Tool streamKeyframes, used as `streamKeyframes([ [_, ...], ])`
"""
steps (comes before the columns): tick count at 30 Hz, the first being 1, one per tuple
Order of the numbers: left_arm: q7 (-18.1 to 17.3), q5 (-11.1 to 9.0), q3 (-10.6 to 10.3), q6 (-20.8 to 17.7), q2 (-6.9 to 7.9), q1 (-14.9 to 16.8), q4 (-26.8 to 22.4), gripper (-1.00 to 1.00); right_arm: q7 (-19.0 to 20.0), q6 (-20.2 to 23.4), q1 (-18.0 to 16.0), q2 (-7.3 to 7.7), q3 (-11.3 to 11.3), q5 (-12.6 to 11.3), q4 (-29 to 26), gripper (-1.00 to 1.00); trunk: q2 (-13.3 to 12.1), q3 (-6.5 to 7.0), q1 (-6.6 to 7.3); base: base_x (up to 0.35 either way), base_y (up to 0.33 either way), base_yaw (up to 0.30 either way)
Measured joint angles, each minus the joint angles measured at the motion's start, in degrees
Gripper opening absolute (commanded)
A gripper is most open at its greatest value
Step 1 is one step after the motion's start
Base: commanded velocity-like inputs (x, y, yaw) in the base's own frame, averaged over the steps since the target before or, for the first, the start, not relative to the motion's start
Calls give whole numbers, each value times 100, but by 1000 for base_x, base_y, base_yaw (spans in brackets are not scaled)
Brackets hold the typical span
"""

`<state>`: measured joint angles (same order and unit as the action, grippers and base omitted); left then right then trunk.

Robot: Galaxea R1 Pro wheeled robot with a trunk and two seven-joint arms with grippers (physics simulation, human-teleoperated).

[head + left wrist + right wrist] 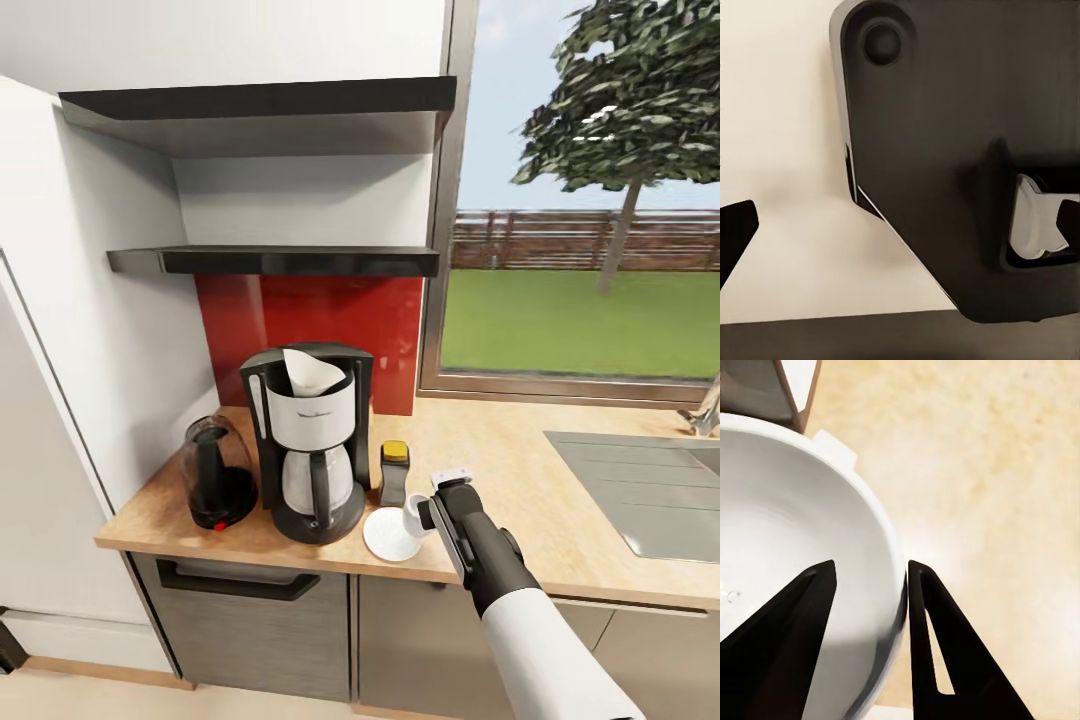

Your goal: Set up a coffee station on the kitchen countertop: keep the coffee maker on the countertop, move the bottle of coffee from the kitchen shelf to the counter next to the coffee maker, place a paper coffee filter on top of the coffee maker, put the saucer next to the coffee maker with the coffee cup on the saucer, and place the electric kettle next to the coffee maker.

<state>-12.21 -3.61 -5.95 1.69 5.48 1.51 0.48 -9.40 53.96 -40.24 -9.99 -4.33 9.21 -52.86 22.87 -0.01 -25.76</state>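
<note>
The black coffee maker (pixel 310 440) stands on the kitchen countertop (pixel 500 470) with the white paper coffee filter (pixel 312 372) in its top. To its left is the dark electric kettle (pixel 218 475). On its right stands the yellow-lidded bottle of coffee (pixel 394 472). In front of the bottle lies the white saucer (pixel 385 535). The coffee cup (pixel 412 515) is over the saucer's right part; whether it touches the saucer I cannot tell. My right gripper (pixel 428 515) is shut on the cup's rim (pixel 881 521), one finger inside and one outside. My left gripper (pixel 900 225) is open beside the robot's dark body.
A steel sink (pixel 640 490) is set into the counter at the right, with a tap (pixel 705 410) behind it. Two black shelves (pixel 275 260) hang above the coffee maker. A tall white cabinet (pixel 60 350) bounds the counter's left end, and a window runs behind.
</note>
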Motion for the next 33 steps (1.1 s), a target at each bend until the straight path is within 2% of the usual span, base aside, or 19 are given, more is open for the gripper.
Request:
streamKeyframes([
  [12, 1, -1, 0, -2, 2, 5, 0, 100, -1, 0, 0, 0, -1, -1, 11, -100, 0, 0, 0, 0, 102, 0],
  [33, 0, 3, -2, -2, 5, 5, 0, 100, 0, 0, 0, 0, 8, 9, 23, -100, 0, 0, 0, 0, 30, 0],
])
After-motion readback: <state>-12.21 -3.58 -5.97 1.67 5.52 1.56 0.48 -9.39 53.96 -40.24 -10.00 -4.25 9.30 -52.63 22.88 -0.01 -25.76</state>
